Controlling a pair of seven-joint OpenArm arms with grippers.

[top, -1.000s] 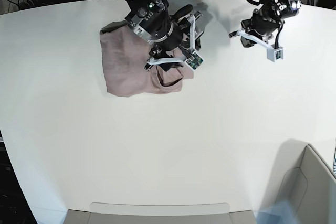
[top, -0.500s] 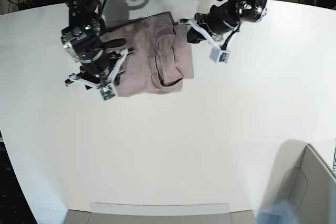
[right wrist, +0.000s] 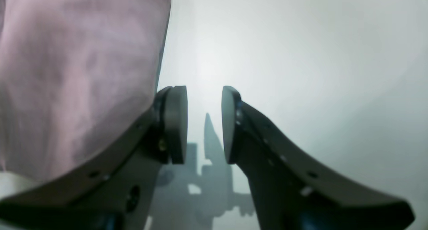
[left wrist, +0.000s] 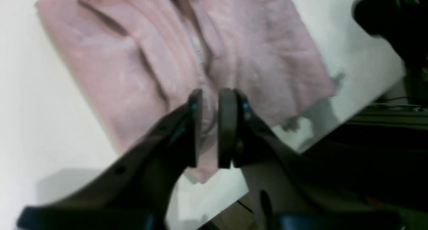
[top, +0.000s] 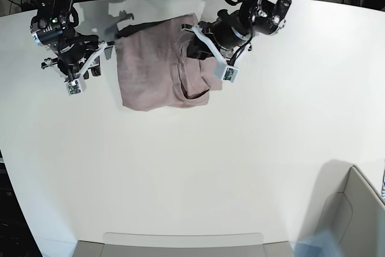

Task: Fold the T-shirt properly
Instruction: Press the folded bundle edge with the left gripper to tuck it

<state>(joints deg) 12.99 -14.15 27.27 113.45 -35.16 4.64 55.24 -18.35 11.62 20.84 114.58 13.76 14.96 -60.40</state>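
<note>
The T-shirt [top: 157,70] lies part-folded near the table's [top: 192,167] far edge. The left gripper [left wrist: 210,123], jaws narrowly parted, hovers well above the shirt; the right gripper [right wrist: 204,123] stands released beside the cloth.

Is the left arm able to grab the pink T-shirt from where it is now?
Probably yes. The left gripper already sits right over the T-shirt, jaws slightly apart with nothing between them, and nothing blocks it.
</note>
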